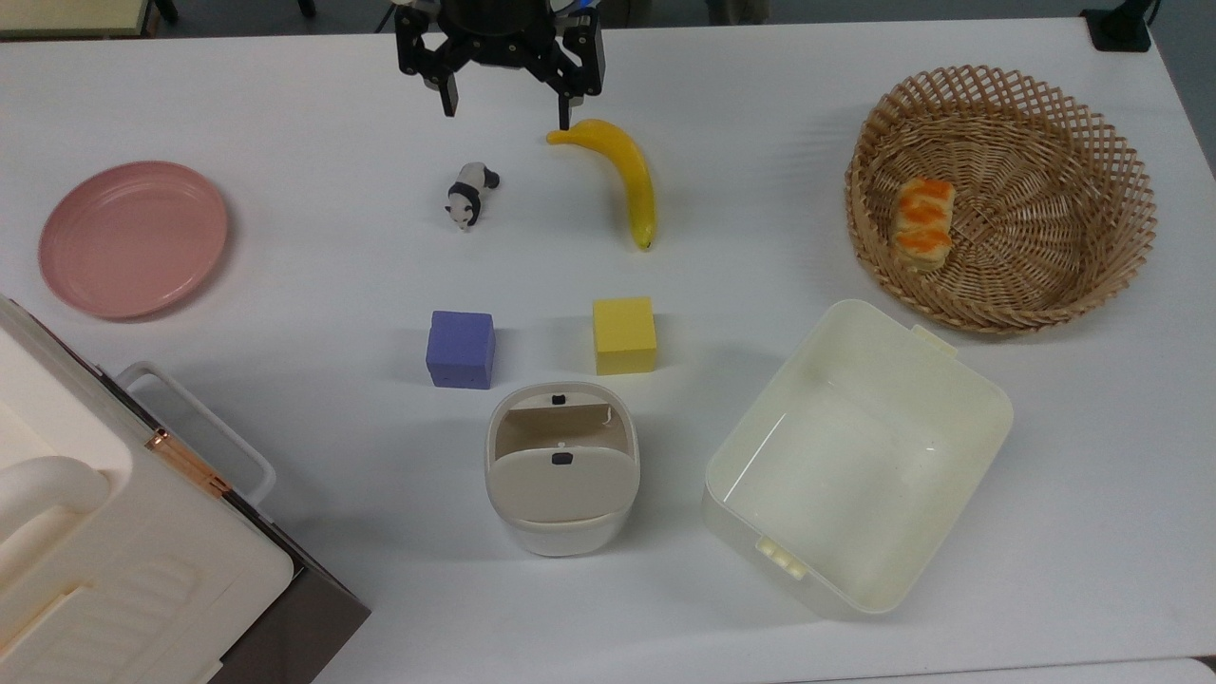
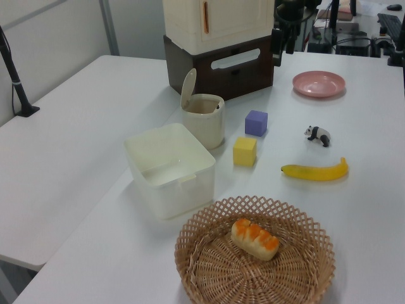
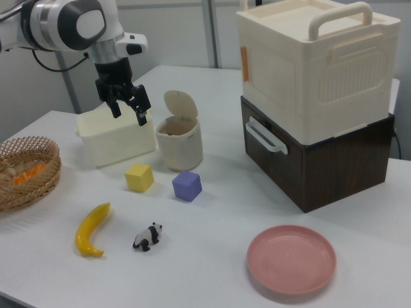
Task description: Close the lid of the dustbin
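Note:
The small off-white dustbin (image 1: 560, 527) stands near the top view's lower middle, just below the two cubes. Its beige-grey lid (image 1: 562, 486), with a small black button, is swung up on its hinge and stands upright (image 2: 188, 88) (image 3: 180, 102), leaving the mouth (image 1: 560, 427) uncovered. My gripper (image 1: 506, 112) hangs open and empty at the top view's upper edge, far from the bin, above the banana's tip and the panda. In the right view the gripper (image 3: 130, 114) shows in front of the cream tub, left of the bin.
A purple cube (image 1: 461, 349) and a yellow cube (image 1: 624, 334) lie between gripper and bin, past a banana (image 1: 622, 176) and toy panda (image 1: 470, 195). Cream tub (image 1: 845, 446) sits right of the bin, wicker basket (image 1: 997, 114) with bread far right, pink plate (image 1: 133, 237) left, handled box (image 1: 95, 532) lower left.

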{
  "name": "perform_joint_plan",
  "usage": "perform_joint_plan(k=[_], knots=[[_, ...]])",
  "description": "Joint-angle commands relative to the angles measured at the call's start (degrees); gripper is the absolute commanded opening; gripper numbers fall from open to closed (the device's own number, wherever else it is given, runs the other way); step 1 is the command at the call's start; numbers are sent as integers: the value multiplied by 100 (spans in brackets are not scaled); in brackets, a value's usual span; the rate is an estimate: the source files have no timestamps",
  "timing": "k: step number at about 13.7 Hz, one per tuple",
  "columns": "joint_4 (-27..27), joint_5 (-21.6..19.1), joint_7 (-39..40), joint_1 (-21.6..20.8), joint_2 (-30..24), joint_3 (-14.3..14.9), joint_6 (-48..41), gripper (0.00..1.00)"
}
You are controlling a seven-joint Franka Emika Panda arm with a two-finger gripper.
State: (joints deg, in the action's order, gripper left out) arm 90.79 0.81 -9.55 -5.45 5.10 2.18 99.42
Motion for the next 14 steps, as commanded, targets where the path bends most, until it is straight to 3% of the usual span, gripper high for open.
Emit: perform_joint_plan(k=[1, 14], knots=[[-70, -134, 137, 35, -44, 11, -169, 100], [-79, -134, 49, 96, -53, 37, -169, 100]])
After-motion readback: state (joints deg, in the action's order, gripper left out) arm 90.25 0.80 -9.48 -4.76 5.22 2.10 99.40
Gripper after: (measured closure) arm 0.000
